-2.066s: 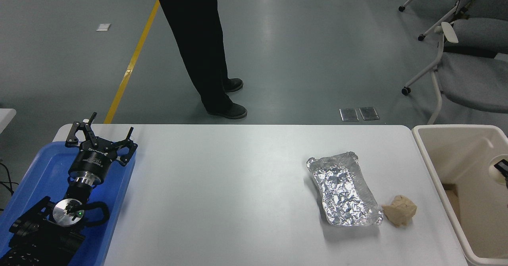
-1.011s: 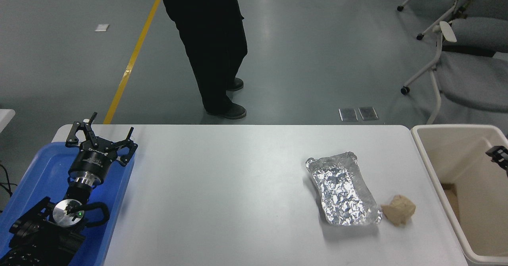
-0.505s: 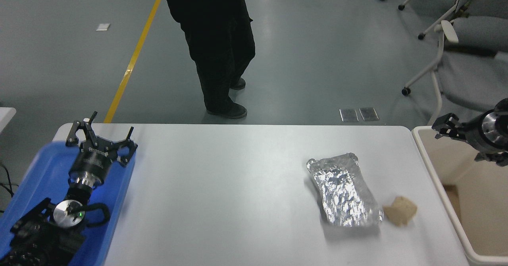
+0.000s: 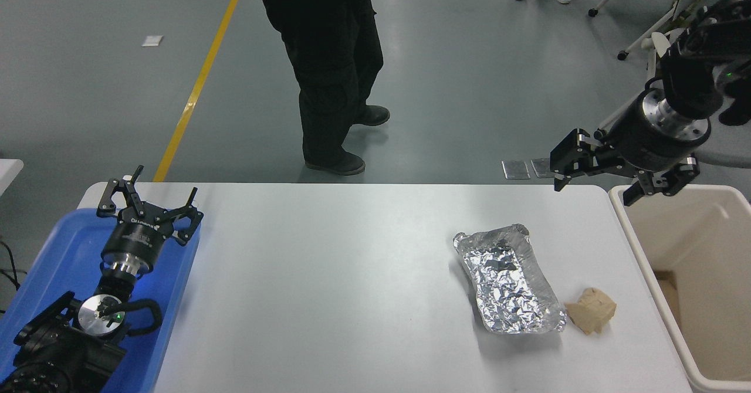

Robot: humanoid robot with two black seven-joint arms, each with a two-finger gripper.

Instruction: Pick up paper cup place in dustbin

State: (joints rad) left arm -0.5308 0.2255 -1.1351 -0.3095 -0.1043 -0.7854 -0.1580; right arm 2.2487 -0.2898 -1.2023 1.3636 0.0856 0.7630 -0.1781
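The paper cup does not show anywhere in the head view; it is hidden or out of view. The beige dustbin (image 4: pixel 631 229) stands at the table's right end, its inside partly cut off by the picture edge. My right gripper (image 4: pixel 592 190) is open and empty, raised high above the table's far right corner, just left of the dustbin's far corner. My left gripper (image 4: pixel 149 202) is open and empty, parked over the blue tray (image 4: pixel 53 264) at the lower left.
A crinkled silver foil tray (image 4: pixel 510 281) lies on the right part of the white table (image 4: pixel 328 281), with a small crumpled brown paper wad (image 4: pixel 591 310) next to it. A person in dark trousers (image 4: pixel 328 58) stands beyond the far edge. Office chairs stand at the top right.
My right gripper has risen out of the dustbin and moved up and left, now open above the table's far right corner. The person has stepped slightly right. The left arm has not moved.
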